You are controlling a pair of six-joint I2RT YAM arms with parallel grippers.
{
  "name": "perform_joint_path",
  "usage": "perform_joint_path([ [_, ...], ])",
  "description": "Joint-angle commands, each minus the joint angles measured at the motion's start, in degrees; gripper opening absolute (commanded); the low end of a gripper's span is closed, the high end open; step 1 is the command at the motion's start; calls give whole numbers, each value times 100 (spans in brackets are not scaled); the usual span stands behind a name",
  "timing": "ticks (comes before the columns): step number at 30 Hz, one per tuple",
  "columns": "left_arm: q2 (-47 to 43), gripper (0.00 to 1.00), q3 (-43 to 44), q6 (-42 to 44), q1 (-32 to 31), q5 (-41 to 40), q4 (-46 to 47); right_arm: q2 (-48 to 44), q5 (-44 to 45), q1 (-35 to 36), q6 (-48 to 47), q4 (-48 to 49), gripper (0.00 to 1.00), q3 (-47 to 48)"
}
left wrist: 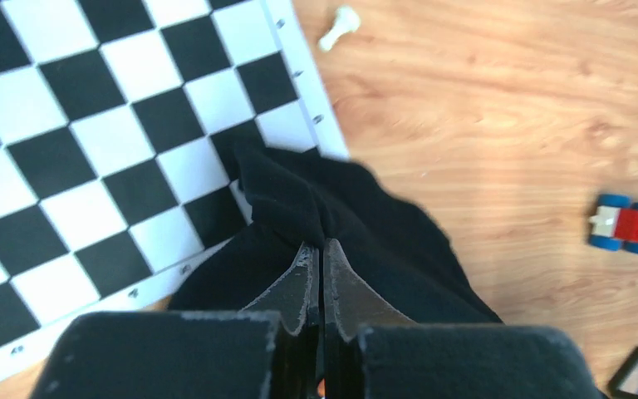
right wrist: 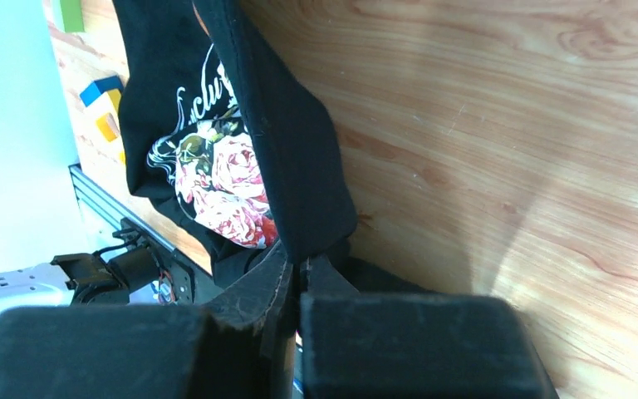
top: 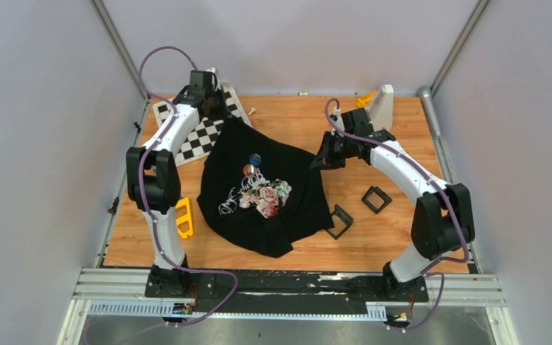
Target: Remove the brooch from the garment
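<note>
One small blue brooch [top: 255, 159] sits on the black shirt [top: 295, 208], just at 12 o'clock of the rose print [top: 266, 200]. A second round badge [top: 249, 170] lies just beside it at 7 o'clock.

Your left gripper [top: 219, 109] is at the shirt's 11 o'clock corner. Its fingers [left wrist: 303, 283] are pressed together on a bunched fold of the black cloth, over the edge of the checkerboard [top: 200, 138].

Your right gripper [top: 321, 159] is at the shirt's 2 o'clock edge, also pinched tight on the fabric, which is lifted off the wooden table [top: 388, 129] there.

Neither claw touches the brooch.

Two black square frames [top: 376, 198] lie at 4 o'clock of the shirt, one just beside the hem. A yellow tool [top: 185, 218] rests at 8 o'clock.
</note>
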Motion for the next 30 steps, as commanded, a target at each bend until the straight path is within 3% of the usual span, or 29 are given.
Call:
perform_joint_path([
  [1,236,0,546,-251,-8,531,508,-676,275,-45,-176,248,0,-48],
  [6,1,0,534,-170,-50,444,490,-1248,-1946,-35,-333,989,0,-315],
  [8,-98,24,488,-74,-46,490,377,-1338,-2467,29,-325,994,0,-208],
  [9,-123,46,502,-14,-48,598,279,-1376,-2514,74,-310,971,0,-169],
  [11,-164,66,557,85,-50,816,-45,-1432,-2426,116,-257,910,0,-120],
  [15,-788,84,-9,294,-138,718,-341,-1406,-2393,136,-157,859,0,-87],
  [20,-2499,83,-2081,362,-210,871,367,-1404,-2228,203,-2,867,0,-144],
  [23,-3161,79,-3154,387,-307,1399,745,-1475,-2179,310,13,874,0,-203],
  [26,-3607,79,-3632,488,-775,1379,904,-1604,-2069,440,9,762,0,-342],
  [30,-3545,79,-4098,273,-1262,1449,1231,-1765,-1447,473,40,423,0,-878],
])
